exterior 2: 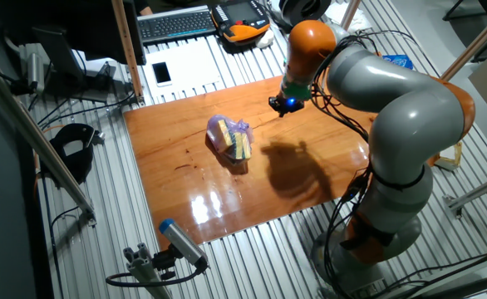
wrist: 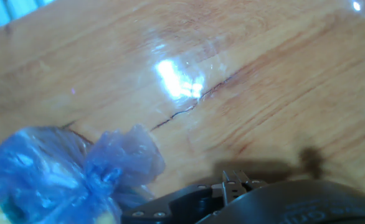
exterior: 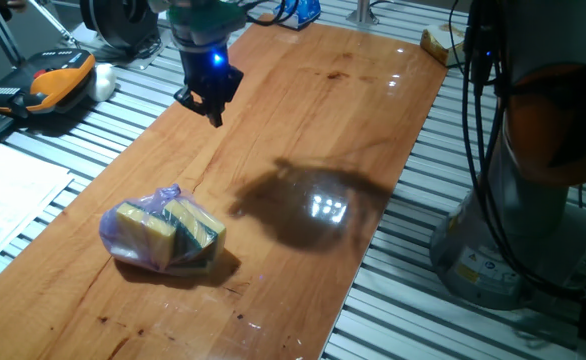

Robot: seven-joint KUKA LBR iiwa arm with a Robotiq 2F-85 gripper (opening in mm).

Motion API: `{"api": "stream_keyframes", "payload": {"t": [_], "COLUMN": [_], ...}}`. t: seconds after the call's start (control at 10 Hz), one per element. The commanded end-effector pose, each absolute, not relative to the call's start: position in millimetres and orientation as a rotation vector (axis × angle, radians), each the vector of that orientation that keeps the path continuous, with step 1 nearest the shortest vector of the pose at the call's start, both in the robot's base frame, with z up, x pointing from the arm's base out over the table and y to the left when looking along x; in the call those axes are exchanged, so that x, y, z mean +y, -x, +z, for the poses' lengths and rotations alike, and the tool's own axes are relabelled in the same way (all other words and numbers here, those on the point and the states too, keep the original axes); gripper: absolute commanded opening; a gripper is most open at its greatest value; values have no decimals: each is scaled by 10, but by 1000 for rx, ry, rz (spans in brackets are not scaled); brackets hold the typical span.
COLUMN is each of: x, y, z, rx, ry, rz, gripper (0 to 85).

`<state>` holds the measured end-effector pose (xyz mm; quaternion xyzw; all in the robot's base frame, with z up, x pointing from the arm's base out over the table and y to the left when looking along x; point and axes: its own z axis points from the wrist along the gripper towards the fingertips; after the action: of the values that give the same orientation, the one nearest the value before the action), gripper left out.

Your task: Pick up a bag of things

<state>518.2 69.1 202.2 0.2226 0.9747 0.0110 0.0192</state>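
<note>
The bag of things (exterior: 163, 233) is a small translucent purple-blue plastic bag with yellow sponge blocks with green faces inside. It lies on the wooden tabletop (exterior: 303, 120) near its front left. It also shows in the other fixed view (exterior 2: 229, 138) and at the lower left of the hand view (wrist: 58, 177). My gripper (exterior: 214, 110) hangs above the table's far left part, well apart from the bag and empty. Its fingers taper to a single point, so it looks shut. In the other fixed view the gripper (exterior 2: 278, 105) is to the right of the bag.
An orange-and-black device (exterior: 53, 82) lies off the board at the far left. A keyboard (exterior 2: 177, 22) and a phone (exterior 2: 161, 73) lie behind the table. The arm's base (exterior 2: 385, 224) stands at the table's right side with hanging cables (exterior: 478, 120).
</note>
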Motion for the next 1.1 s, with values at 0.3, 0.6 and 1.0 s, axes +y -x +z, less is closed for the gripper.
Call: {"api": "stream_keyframes", "payload": {"t": [0.3,0.6,1.0], "x": [800,809,851], "y": [-5204,-5209,-5200], "z": [1904,1882,1820], "rx": [2807,2786,2773], "ry": [-1232,-1272,-1277], "rz": [28,35,9], "gripper": [0,0,0]}}
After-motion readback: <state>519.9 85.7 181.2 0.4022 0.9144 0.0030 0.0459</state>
